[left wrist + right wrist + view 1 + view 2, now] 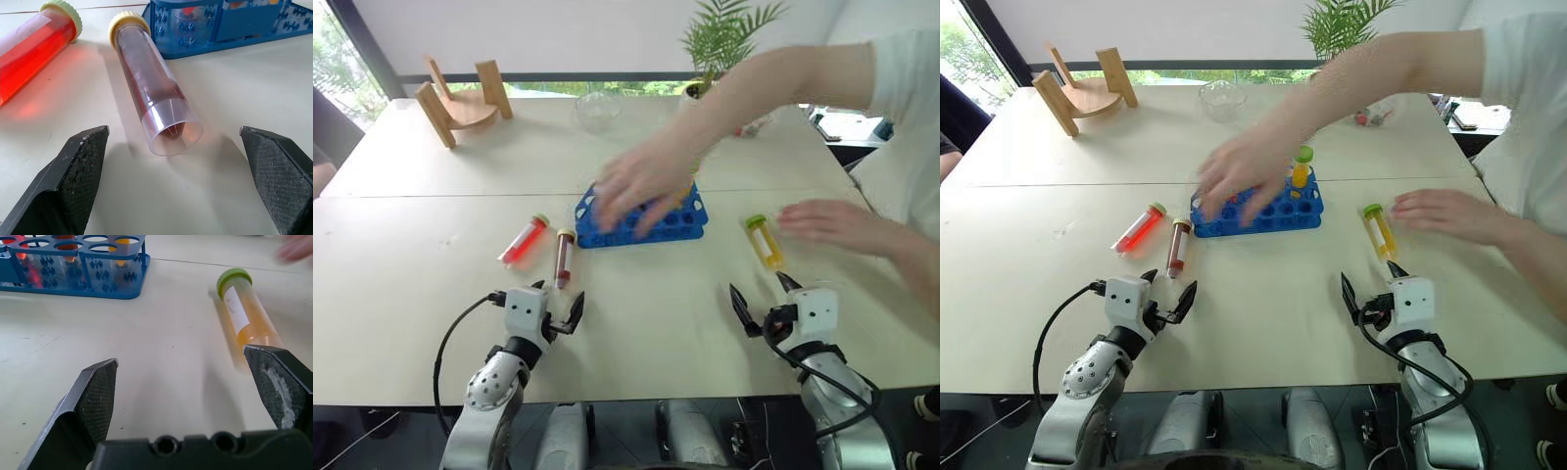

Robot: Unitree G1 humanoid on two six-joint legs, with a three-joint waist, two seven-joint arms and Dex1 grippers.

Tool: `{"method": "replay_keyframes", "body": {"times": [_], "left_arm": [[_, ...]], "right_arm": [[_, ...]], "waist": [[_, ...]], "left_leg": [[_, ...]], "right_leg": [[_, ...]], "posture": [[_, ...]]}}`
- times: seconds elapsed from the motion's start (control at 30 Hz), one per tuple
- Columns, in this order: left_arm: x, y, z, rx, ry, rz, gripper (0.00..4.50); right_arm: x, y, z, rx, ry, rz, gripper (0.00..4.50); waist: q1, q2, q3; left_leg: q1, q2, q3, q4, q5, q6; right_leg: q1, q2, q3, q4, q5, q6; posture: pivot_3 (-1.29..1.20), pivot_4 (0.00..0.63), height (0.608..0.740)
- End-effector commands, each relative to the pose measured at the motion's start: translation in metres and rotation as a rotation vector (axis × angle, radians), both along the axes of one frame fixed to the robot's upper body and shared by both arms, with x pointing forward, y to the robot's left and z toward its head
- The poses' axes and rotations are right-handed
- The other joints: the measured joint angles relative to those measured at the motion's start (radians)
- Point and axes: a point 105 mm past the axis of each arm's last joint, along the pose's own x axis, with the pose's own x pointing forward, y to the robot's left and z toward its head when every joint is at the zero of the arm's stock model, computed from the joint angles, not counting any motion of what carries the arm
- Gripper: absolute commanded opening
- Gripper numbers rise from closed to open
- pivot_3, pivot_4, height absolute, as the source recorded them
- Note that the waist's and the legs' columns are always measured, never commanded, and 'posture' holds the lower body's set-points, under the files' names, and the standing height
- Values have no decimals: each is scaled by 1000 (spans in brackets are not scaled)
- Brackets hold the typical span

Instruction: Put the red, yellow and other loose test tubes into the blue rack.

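Person's hand [1249, 176] over blue rack [1268, 217]; wooden stand [1084, 90] far back on counter [1263, 304]. Both jaws spread, empty.

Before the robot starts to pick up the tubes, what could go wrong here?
1. A person's hand is over the blue rack, and another hand rests beside the yellow tube. A reaching arm might hit them.
2. The maroon tube and the red tube lie on their sides close together; they may roll when nudged by the open left gripper.
3. The open right gripper is not centred on the yellow tube, so it could push it away.
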Motion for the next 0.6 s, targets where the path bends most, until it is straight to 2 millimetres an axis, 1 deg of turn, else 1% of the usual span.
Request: {"method": "replay_keyframes", "body": {"times": [0.03, 0.23, 0.47, 0.6], "left_arm": [[-1, 0, 7, -4, -30, -4, 4415], [-3, -1, 13, -33, -32, -30, 4415], [-6, 1, 14, -34, -26, -30, 4415], [-7, 2, 13, -34, -23, -23, 4415]], "right_arm": [[-1, 5, 15, -10, -57, 22, 4500], [4, 7, 18, -10, -59, 39, 4500], [4, 12, 17, -8, -55, 64, 4500], [6, 10, 17, -12, -55, 61, 4500]], "waist": [[0, 0, 0], [0, 0, 0], [0, 0, 0], [0, 0, 0]], "left_leg": [[0, 0, 0, 0, 0, 0], [0, 0, 0, 0, 0, 0], [0, 0, 0, 0, 0, 0], [0, 0, 0, 0, 0, 0]], "right_leg": [[0, 0, 0, 0, 0, 0], [0, 0, 0, 0, 0, 0], [-1, 0, 0, 0, 0, 0], [0, 0, 0, 0, 0, 0]], "posture": [[0, 150, 740], [0, 150, 740], [0, 150, 740], [0, 150, 740]]}}
